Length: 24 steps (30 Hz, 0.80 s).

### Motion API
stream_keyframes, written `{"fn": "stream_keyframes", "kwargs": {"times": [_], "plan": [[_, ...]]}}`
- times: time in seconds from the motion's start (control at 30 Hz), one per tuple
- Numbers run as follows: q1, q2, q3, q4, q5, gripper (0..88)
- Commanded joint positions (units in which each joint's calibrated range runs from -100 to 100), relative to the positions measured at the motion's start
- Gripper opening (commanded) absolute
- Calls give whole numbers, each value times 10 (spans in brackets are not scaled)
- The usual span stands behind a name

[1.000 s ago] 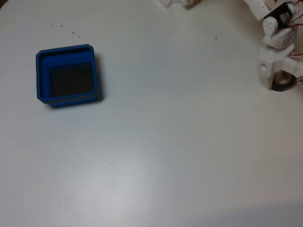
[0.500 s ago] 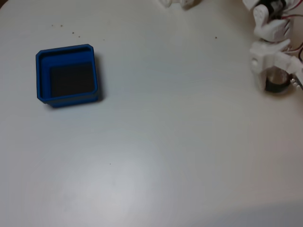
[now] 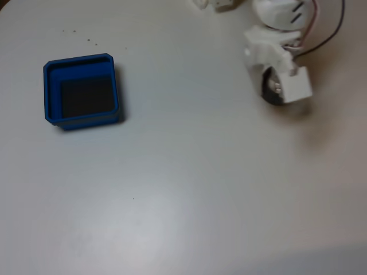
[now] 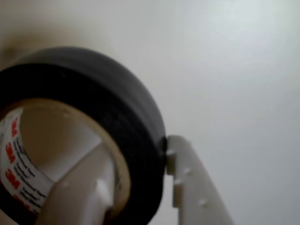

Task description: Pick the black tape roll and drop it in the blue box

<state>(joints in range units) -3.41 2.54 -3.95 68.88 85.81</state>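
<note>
black tape roll (image 4: 117, 112) pinched in the tool (image 4: 140, 183), seen close up.
one white finger (image 4: 89, 192) sits inside the pale core, which bears red "3m" print; the other presses the roll's outer black wall. the pale table (image 4: 234, 70) lies behind.

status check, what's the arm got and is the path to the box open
Gripper shut on black tape roll, one finger through its core. Blue box empty, far left in fixed view. Bare table between.

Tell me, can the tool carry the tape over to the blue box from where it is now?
Probably yes. The tool is shut on the black tape roll, one finger through its core and one outside. In the fixed view, bare table lies between it and the blue box, whose floor looks empty.
</note>
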Motion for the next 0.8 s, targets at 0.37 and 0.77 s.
{"fn": "stream_keyframes", "kwargs": {"times": [0.37,0.77], "plan": [[340,-101,-23,35,-2,3],[588,-98,-23,35,-4,4]]}}
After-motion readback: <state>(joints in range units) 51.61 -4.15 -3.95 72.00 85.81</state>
